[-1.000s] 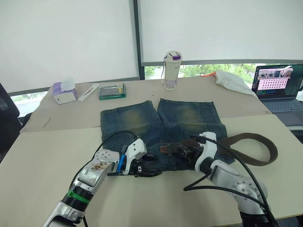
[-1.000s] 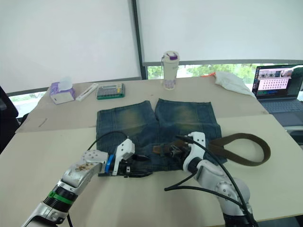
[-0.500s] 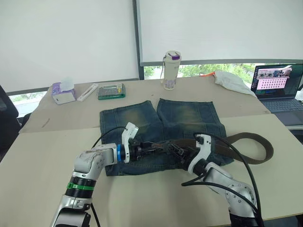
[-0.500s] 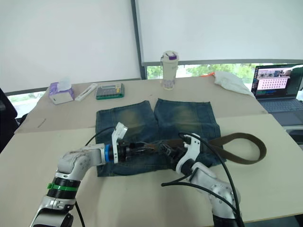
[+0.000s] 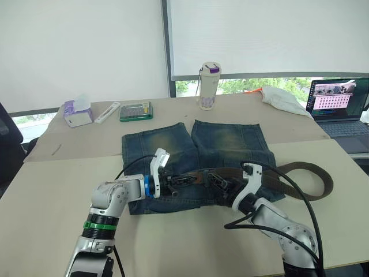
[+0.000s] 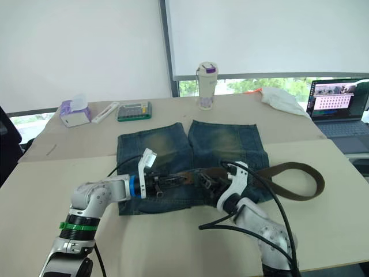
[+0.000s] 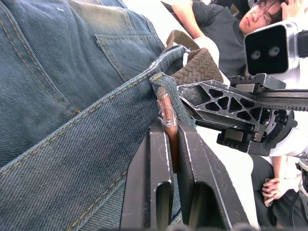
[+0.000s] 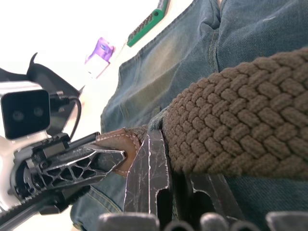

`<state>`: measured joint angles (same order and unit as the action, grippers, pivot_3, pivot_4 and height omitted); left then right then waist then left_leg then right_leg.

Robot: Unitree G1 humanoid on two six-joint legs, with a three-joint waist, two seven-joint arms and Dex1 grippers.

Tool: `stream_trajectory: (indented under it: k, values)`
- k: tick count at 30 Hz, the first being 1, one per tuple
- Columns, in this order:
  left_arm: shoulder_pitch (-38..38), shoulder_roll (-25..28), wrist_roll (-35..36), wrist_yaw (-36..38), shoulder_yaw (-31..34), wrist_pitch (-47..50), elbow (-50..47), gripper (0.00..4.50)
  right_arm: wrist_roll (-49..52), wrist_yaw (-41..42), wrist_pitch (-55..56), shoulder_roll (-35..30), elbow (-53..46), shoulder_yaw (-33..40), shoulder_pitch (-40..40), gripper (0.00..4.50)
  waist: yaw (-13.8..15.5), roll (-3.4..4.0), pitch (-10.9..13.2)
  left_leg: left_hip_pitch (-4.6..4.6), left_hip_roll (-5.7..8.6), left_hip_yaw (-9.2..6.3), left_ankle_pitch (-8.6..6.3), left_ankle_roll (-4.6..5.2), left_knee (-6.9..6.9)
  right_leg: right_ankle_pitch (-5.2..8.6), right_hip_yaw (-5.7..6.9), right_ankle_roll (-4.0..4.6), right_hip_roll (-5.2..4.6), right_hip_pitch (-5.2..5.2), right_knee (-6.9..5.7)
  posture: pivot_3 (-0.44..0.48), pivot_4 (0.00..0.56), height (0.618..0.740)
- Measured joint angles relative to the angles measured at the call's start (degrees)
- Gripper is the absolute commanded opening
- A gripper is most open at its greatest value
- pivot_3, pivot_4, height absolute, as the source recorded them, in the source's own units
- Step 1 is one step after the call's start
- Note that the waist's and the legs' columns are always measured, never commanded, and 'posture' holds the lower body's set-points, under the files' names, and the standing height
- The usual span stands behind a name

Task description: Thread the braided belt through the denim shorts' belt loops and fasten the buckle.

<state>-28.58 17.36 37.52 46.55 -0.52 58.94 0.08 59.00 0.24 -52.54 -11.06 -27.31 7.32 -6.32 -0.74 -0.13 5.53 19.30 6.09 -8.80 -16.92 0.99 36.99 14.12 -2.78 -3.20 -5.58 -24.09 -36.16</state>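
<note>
The denim shorts [image 5: 225, 141] lie flat on the table, waistband toward me. The braided belt [image 5: 311, 173] runs along the waistband and loops out to the right of the shorts. My left gripper [image 5: 179, 180] is shut on the belt's brown leather tip [image 7: 167, 113], which comes out from under a denim belt loop [image 7: 166, 83]. Just to its right, my right gripper [image 5: 222, 183] is shut on the braided part of the belt [image 8: 240, 130], its fingertips nearly touching the left one's. I cannot make out the buckle.
At the back of the table stand a bottle [image 5: 209, 85], a tissue box [image 5: 78, 112] and a green case [image 5: 136, 111]. A white cloth [image 5: 282, 98] and an open laptop [image 5: 337, 101] sit at the back right. A person [image 7: 216, 24] sits near me.
My left gripper rose a little at the waistband and went from open to shut on the belt's tip. The right gripper stayed on the belt.
</note>
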Motion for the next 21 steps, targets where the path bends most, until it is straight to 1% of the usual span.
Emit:
stream_trajectory:
  k: [2,4,5,8,10,12,14,17,19,21]
  values:
    - [-0.4,-0.9,0.3,-0.1,-0.5,0.0,0.7,0.0,-2.3,0.6,-0.1,-5.0,-4.9,-1.3,1.6,1.77,0.4,0.02,0.0,0.02,0.08,0.0,0.0,0.01,0.03,0.0,0.02,0.0,-0.05,0.0,0.02,0.0,0.15,0.74]
    - [-0.9,-1.3,0.5,-0.3,-0.7,0.0,1.2,0.0,-7.5,-0.2,-0.8,-13.2,-11.3,-2.3,4.3,2.49,0.5,-0.03,0.0,0.03,0.12,0.01,-0.01,0.01,0.07,0.0,0.05,-0.01,-0.04,0.03,0.07,0.0,0.15,0.74]
    - [-1.2,-1.3,0.5,-0.3,-0.7,0.0,1.4,0.0,-9.8,-0.6,-1.0,-15.6,-13.4,-2.2,5.6,2.77,0.6,-0.03,0.0,0.02,0.12,0.0,-0.01,0.01,0.09,0.0,0.06,-0.01,-0.03,0.02,0.06,0.0,0.15,0.74]
    - [-2.0,-1.2,0.5,-0.3,-0.8,-0.1,2.6,0.0,-15.0,-0.7,-1.0,-23.3,-20.0,-0.3,12.1,2.77,1.0,-0.04,0.0,0.02,0.09,0.03,-0.01,0.0,0.09,0.01,0.05,-0.01,-0.02,0.02,0.17,0.0,0.15,0.74]
    - [-2.2,-1.1,0.5,-0.1,-0.8,-0.3,3.5,0.0,-19.0,0.2,-1.1,-29.9,-23.5,0.4,15.3,2.77,1.2,-0.09,0.0,0.0,0.09,0.09,-0.01,0.0,0.13,0.0,0.0,-0.01,0.0,0.05,0.21,0.0,0.15,0.74]
    - [-2.3,-1.2,0.5,0.1,-1.0,-0.8,4.2,0.0,-20.6,-0.1,-3.8,-32.0,-24.7,1.2,16.2,2.77,1.2,-0.21,0.0,-0.02,0.04,0.1,-0.01,0.0,0.14,0.0,0.01,-0.01,0.04,0.09,0.22,0.0,0.15,0.74]
    - [-2.5,-1.2,0.5,0.5,-1.2,-1.3,5.0,0.0,-20.2,-1.5,-9.4,-31.1,-23.8,3.3,15.6,2.77,1.4,-0.26,0.0,0.0,0.03,0.1,-0.01,0.0,0.16,0.0,-0.03,-0.01,-0.01,0.09,0.22,0.0,0.15,0.74]
    - [-3.0,-1.5,0.3,0.9,-1.9,-1.6,5.8,0.0,-18.1,-2.0,-15.2,-28.2,-20.6,5.9,12.0,2.77,1.5,-0.28,0.0,0.03,0.05,0.13,-0.03,0.04,0.2,0.0,-0.08,-0.01,-0.07,0.1,0.22,0.0,0.15,0.74]
    - [-3.4,-1.8,0.3,1.2,-2.0,-2.2,6.4,0.0,-17.2,-2.0,-18.8,-25.8,-17.5,6.0,8.2,2.77,1.5,-0.29,0.0,0.02,0.03,0.13,-0.03,0.04,0.2,0.0,-0.07,0.0,-0.05,0.11,0.24,0.0,0.15,0.74]
    - [-3.6,-2.3,0.0,1.5,-2.7,-3.1,6.9,0.0,-17.6,-2.0,-20.9,-25.2,-14.1,4.7,5.1,2.77,1.6,-0.28,0.0,0.03,0.06,0.13,-0.03,0.04,0.2,0.0,-0.07,0.0,-0.09,0.09,0.22,0.0,0.15,0.74]
